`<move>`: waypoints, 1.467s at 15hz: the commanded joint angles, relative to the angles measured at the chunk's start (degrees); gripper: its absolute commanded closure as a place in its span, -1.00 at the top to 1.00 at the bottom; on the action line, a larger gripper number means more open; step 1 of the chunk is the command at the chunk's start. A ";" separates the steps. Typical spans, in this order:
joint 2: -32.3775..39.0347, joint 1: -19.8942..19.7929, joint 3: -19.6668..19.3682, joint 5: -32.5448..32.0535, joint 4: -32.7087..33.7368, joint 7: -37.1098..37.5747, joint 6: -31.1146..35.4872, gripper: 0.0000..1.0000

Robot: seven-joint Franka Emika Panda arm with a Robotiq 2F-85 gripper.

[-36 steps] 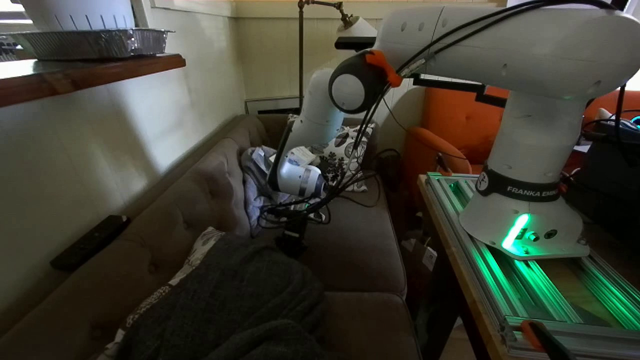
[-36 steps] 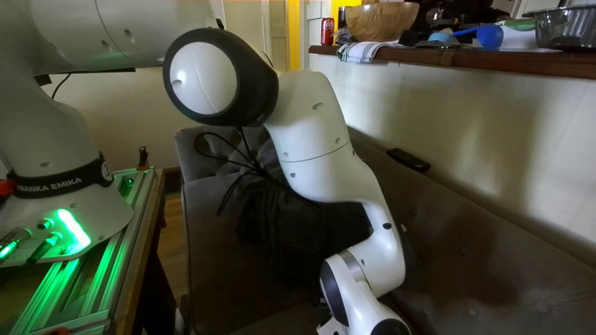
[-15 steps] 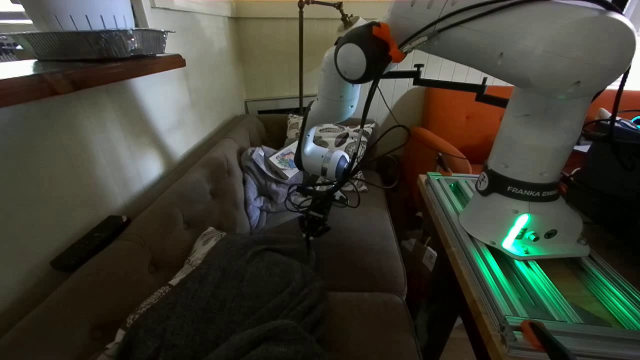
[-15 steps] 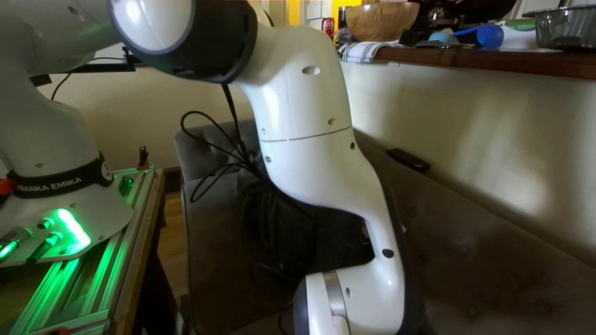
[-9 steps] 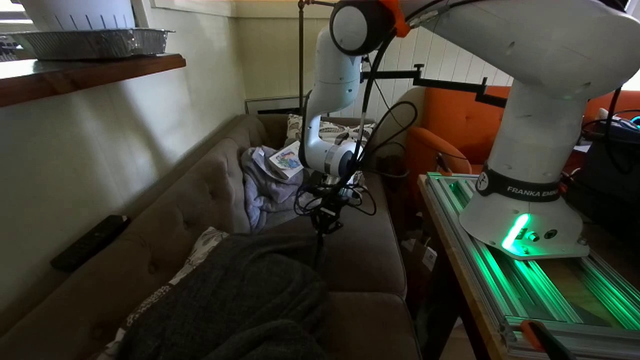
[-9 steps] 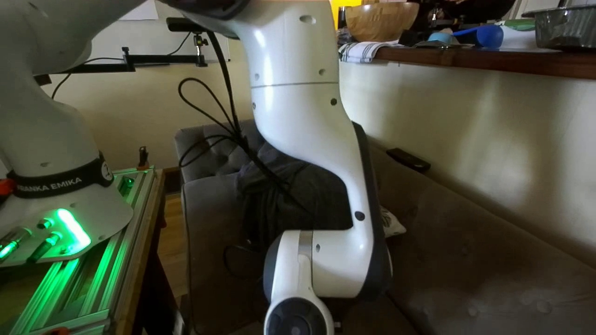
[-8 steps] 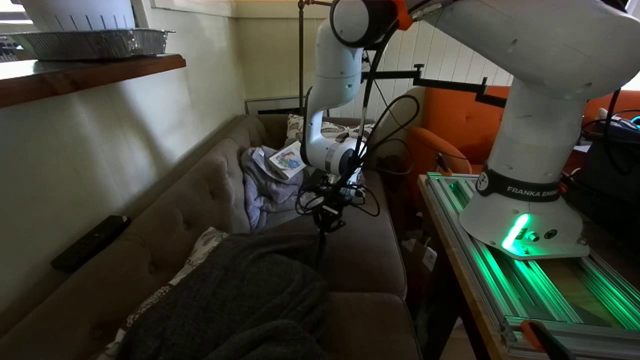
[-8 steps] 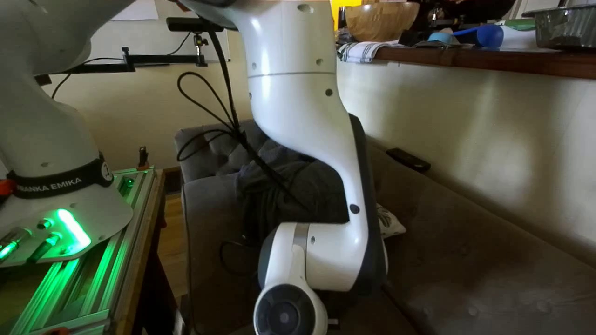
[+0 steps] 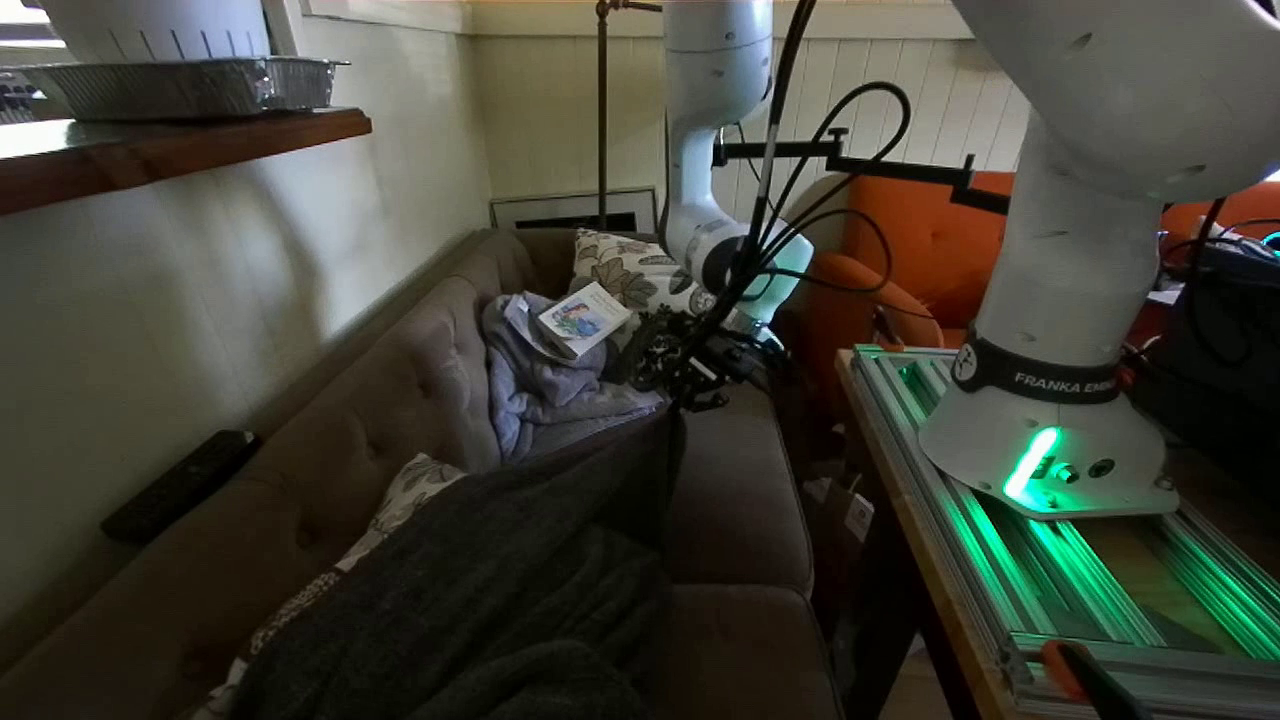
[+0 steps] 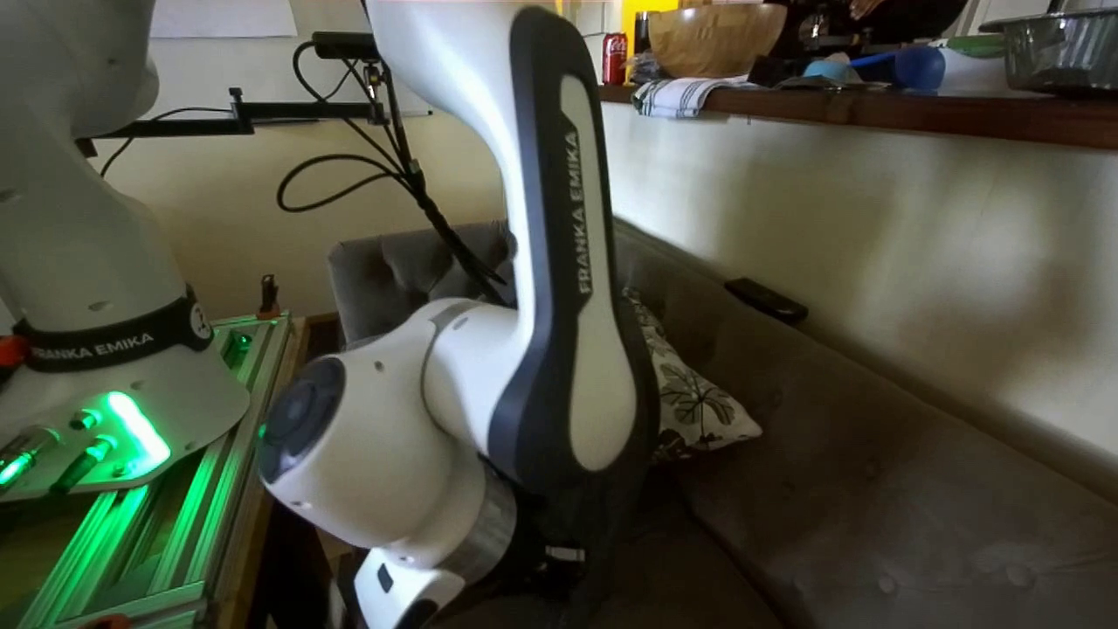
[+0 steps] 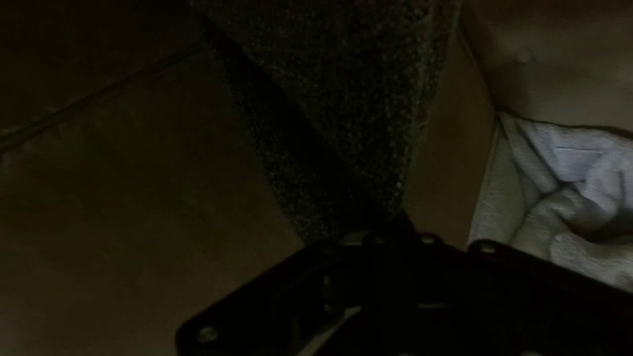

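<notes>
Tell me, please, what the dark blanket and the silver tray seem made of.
The dark blanket looks like matte fabric, fibre unclear: speckled surface, soft folds. The silver tray is probably shiny aluminium foil: thin, ridged wall, bright glints.

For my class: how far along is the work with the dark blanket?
Done: the gripper grips one end of the dark blanket. In hand: that end is held up above the sofa. Left, probably: letting go and moving the rest, which lies against or over a patterned pillow.
</notes>
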 commanded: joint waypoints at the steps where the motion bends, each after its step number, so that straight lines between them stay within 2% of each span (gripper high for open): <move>1: -1.09 2.33 -2.47 0.18 -1.79 0.14 -1.60 -0.92; 5: 0.48 3.30 -2.19 0.07 -0.74 1.13 -1.61 -0.92; 6: 0.76 3.39 -2.19 0.06 -0.65 1.17 -1.61 -0.98; 8: -4.07 7.32 -5.11 4.25 -5.20 -6.06 2.11 -0.98; 11: -11.61 13.42 -11.54 10.82 -13.36 -15.88 8.03 -0.98; 13: -16.00 18.03 -17.13 16.14 -17.49 -22.94 11.51 -0.98; 15: -20.92 26.55 -26.36 20.75 -21.64 -30.61 12.08 -0.98; 17: -24.91 33.40 -34.31 25.51 -22.57 -38.24 13.41 -0.98; 18: -27.53 32.76 -39.01 21.11 -19.69 -40.25 15.58 -0.98; 19: -30.10 34.90 -42.91 21.32 -20.07 -44.96 15.97 -0.98; 22: -33.92 44.88 -55.92 20.99 -19.97 -55.58 13.31 -0.98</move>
